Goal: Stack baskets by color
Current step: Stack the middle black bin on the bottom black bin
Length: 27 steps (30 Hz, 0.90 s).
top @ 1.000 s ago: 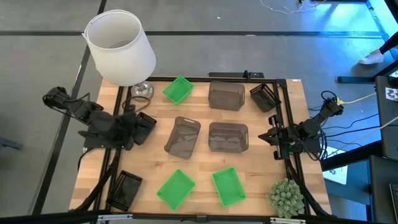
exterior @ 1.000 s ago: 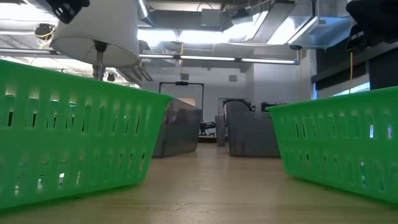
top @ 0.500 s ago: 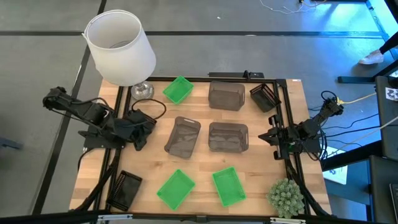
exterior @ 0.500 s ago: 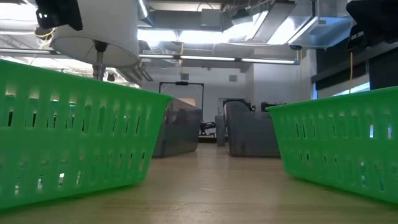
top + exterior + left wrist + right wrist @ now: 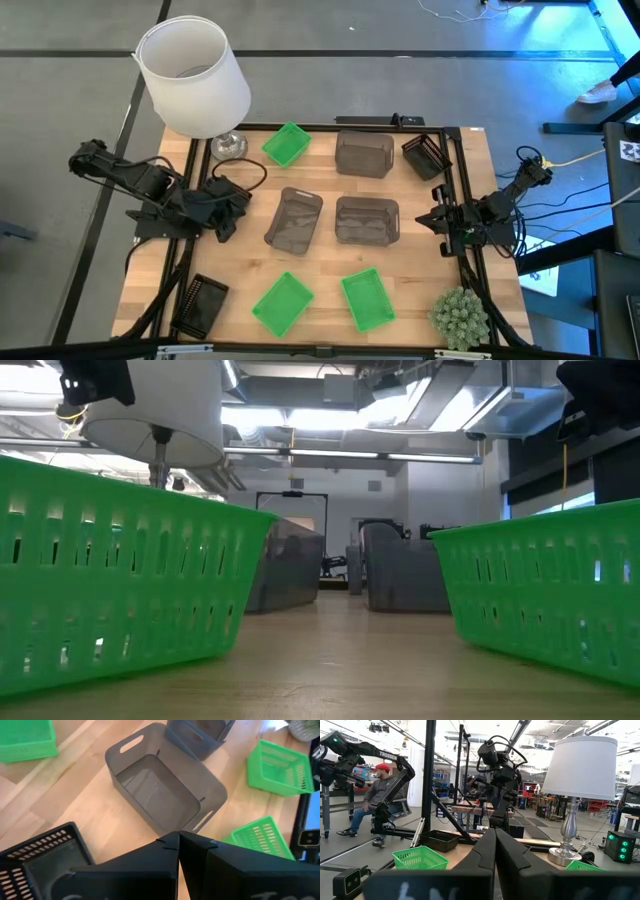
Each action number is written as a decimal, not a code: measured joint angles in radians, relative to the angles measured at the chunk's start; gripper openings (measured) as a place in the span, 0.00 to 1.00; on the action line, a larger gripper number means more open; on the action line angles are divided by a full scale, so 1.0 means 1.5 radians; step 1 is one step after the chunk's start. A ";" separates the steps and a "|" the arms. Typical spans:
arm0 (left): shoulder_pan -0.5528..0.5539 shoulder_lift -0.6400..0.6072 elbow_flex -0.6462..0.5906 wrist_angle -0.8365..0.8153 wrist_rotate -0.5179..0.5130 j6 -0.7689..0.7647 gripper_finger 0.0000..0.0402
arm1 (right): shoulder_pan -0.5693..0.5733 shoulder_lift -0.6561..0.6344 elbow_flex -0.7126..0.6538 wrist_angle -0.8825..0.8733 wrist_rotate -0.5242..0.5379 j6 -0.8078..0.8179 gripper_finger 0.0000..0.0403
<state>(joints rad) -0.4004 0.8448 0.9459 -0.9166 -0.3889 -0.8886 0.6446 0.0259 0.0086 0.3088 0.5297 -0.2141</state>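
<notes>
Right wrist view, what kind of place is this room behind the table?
Probably a robotics lab or workshop: metal frame rigs stand on a bare floor, another robot arm works at the table, and a seated person watches from one side.

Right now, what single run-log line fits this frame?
left pincer: shut, empty, beside grey-brown plastic basket | right pincer: shut, waiting at table edge | stacked: none

1. Green baskets: I see one (image 5: 286, 144) at the far edge and two at the near edge (image 5: 282, 304) (image 5: 367, 298), all upright and separate.
2. Grey baskets: three, unstacked: one far (image 5: 364, 153), two mid-table (image 5: 294, 219) (image 5: 367, 220).
3. Black baskets: one at the far right corner (image 5: 424, 156), tilted; one at the near left (image 5: 200, 304); one at my left arm (image 5: 35, 855).
</notes>
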 joint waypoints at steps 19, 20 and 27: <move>0.004 0.040 0.001 -0.032 0.030 -0.140 0.06 | 0.000 0.000 0.000 0.000 0.000 -0.002 0.02; 0.004 0.044 0.000 -0.041 0.035 -0.162 0.08 | 0.000 0.000 0.000 0.000 0.000 -0.002 0.02; 0.038 0.092 0.000 -0.080 0.090 -0.228 0.23 | 0.000 0.000 0.000 0.000 0.000 -0.002 0.02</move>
<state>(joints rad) -0.3430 0.9827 0.9463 -1.0370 -0.2546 -1.2303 0.6448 0.0259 0.0090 0.3092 0.5301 -0.2176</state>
